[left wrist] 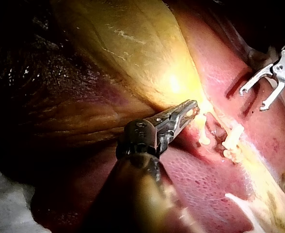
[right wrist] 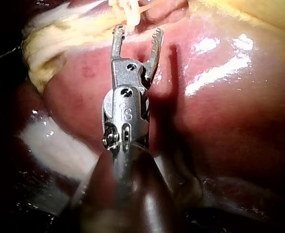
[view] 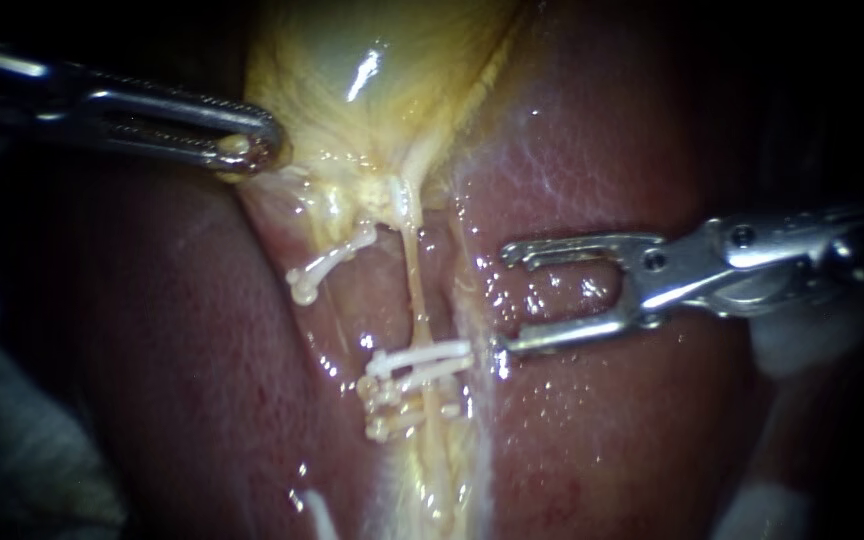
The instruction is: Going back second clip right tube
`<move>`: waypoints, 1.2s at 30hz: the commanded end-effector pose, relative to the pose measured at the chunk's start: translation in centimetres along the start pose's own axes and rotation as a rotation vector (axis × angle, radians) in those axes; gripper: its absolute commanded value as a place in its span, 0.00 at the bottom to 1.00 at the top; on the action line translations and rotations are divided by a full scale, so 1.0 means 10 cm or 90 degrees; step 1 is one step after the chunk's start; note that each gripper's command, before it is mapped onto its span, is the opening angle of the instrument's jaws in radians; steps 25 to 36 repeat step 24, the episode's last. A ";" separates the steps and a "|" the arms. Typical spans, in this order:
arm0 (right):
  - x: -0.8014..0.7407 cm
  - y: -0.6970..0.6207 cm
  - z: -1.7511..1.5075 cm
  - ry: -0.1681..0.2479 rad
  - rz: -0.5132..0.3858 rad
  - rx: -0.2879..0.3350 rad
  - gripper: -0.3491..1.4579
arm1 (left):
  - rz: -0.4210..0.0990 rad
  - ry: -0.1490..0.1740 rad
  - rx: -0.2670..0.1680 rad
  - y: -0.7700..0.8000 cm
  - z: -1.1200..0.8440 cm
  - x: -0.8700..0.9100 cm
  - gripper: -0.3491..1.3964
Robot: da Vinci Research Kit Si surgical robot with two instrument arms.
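We are aiming to back the open, empty right end effector [view: 504, 298] straight off the clips [view: 420, 358], the left end effector [view: 250, 150] gripping the gallbladder [view: 352, 50].

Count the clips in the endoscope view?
3 for certain: a lone clip left of the right tube; an upper clip and lower clip stacked on that tube. They overlap; another may hide.

Two instruments [view: 252, 150] [view: 504, 298] and three clips [view: 330, 264] [view: 420, 358] [view: 397, 415]

Bare liver [view: 602, 430] lies open around the right instrument [view: 505, 298]; white clips [view: 420, 358] crowd the tube [view: 414, 285] just ahead.
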State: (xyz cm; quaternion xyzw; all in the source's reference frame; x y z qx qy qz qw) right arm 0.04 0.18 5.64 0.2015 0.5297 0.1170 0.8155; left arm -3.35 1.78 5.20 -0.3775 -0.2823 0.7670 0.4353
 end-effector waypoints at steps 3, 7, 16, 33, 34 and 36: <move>-0.002 -0.001 -0.002 -0.016 -0.015 -0.011 0.46 | 0.000 0.000 0.000 -0.002 0.002 0.001 0.00; -0.002 -0.001 -0.003 -0.027 -0.035 -0.011 0.47 | 0.002 0.003 0.005 -0.008 0.013 -0.003 0.00; -0.003 -0.002 -0.006 -0.029 -0.054 -0.009 0.47 | 0.013 -0.009 -0.011 -0.030 0.075 -0.020 0.00; -0.002 -0.004 -0.006 -0.029 -0.054 -0.009 0.47 | 0.015 -0.013 -0.011 -0.032 0.077 -0.021 0.00; -0.002 -0.004 -0.006 -0.029 -0.054 -0.009 0.47 | 0.015 -0.013 -0.011 -0.032 0.077 -0.021 0.00; -0.002 -0.004 -0.006 -0.029 -0.054 -0.009 0.47 | 0.015 -0.013 -0.011 -0.032 0.077 -0.021 0.00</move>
